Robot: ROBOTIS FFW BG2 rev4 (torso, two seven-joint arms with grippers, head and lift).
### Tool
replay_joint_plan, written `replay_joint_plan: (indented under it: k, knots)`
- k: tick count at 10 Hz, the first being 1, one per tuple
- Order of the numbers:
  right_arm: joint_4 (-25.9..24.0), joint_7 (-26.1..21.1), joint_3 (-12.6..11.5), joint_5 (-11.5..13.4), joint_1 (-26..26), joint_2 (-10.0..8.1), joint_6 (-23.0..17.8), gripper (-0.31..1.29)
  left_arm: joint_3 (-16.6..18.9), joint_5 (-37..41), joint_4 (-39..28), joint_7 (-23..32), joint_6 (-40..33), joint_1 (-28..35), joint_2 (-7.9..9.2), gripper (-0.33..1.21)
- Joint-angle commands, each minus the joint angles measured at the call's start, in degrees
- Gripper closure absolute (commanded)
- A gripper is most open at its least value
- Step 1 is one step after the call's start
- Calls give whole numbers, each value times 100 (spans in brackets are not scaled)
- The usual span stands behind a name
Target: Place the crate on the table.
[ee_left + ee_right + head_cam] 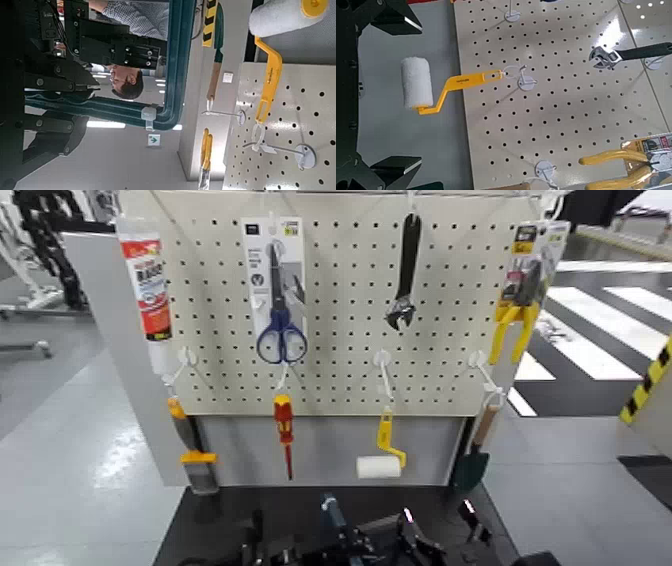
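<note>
Step in hand: judged to be the carry-and-lower stage. The crate does not yet appear to be set down on the table, though the lower edge of the head view cuts off the contact.
Crate: the crate [333, 525] lies between the two grippers, at the near edge of the head view. Only its blue upright centre handle and some dark rim can be seen.
Table: the table [215, 515] lies beneath and just ahead of both grippers, and runs forward to the foot of the pegboard [340, 300].
Left gripper: the left gripper [262, 548] sits low, just beside the crate on its left. Its fingers are closed on the crate's rim.
Right gripper: the right gripper [383, 91] is on the crate's right with its fingers [393, 17] spread wide. Nothing is seen between them in the wrist view, and contact with the crate is not confirmed.
Beyond the grippers: a paint roller [417, 82] hangs ahead of the right gripper on the pegboard.
Next move: judged to call for a level, straight descent until the base bears fully on the tabletop, short of the hanging tools, then release.
</note>
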Motion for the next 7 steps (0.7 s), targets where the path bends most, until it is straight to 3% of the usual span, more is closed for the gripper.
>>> replay_joint_plan:
  k: [1,7]
  knots:
    - [17,0,-8,0,-2,9,-9,15,-9,0,18,1,5,-30,18,118]
    - [53,0,9,-9,-11,0,-62,15,35,-290,300,-34,172,-408,123,118]
